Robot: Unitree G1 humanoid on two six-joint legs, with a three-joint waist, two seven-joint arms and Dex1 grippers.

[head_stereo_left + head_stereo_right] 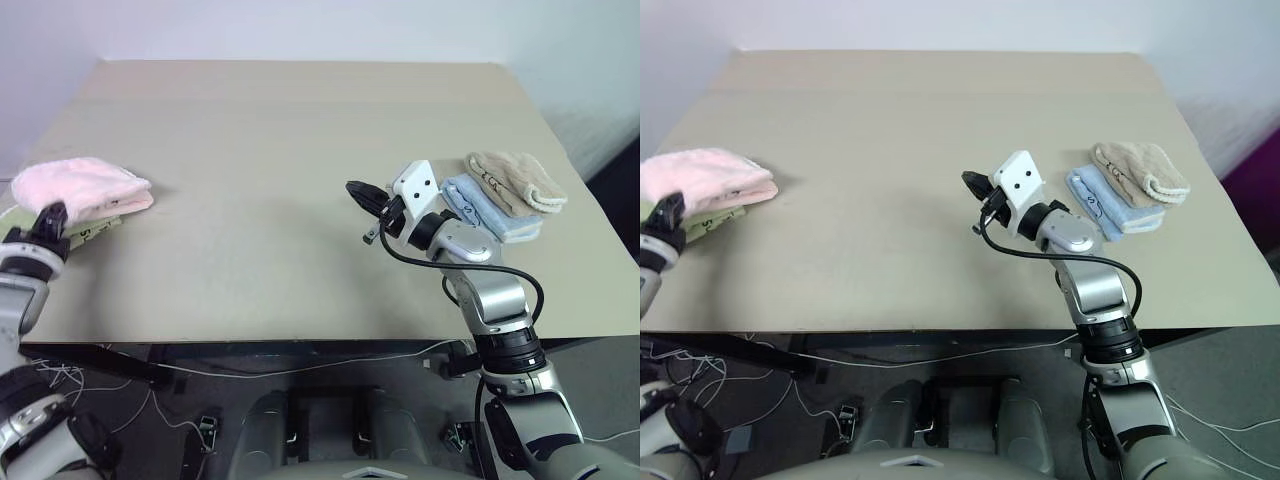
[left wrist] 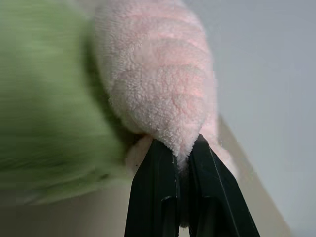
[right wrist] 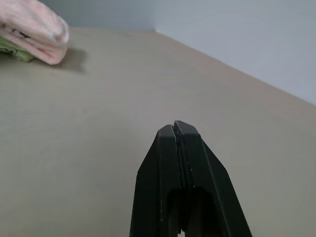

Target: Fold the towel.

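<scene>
While folded, towel (image 1: 82,187) in left fingers (image 2: 153,192)

You have a beige towel (image 1: 517,179) overlapping a light blue towel (image 1: 487,211) at the bench (image 1: 270,180) right edge; a green towel (image 2: 44,103) lies far left.

Beige table (image 1: 280,200) vs pale wall (image 1: 300,25), cables (image 1: 300,365) on dark floor (image 1: 180,400).
</scene>
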